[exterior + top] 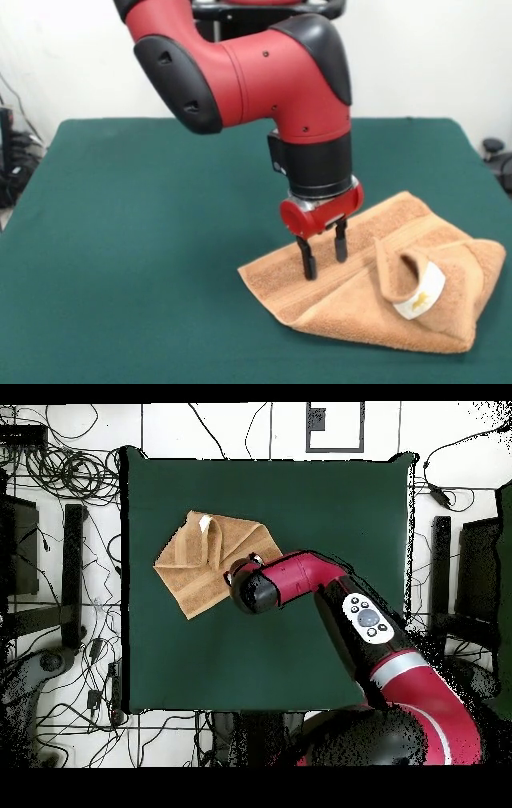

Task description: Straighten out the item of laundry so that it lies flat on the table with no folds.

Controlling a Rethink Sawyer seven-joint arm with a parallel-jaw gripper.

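The orange-tan towel (376, 280) lies folded and rumpled on the green table (144, 240), at the front right in the front view. Its near layers are doubled over, and one corner curls up showing a white label (420, 294). My gripper (323, 254) hangs straight down over the towel's left part. Its two black fingers (307, 260) stand wide open, with tips at or just above the cloth and nothing between them. In the overhead view the towel (200, 559) lies at the table's (330, 514) upper left, and the arm's wrist hides the gripper.
The red and black arm (264, 72) comes down from the top of the front view. In the overhead view the arm (350, 609) crosses the table from the bottom right. Cables and stands (60, 584) lie on the floor around the table.
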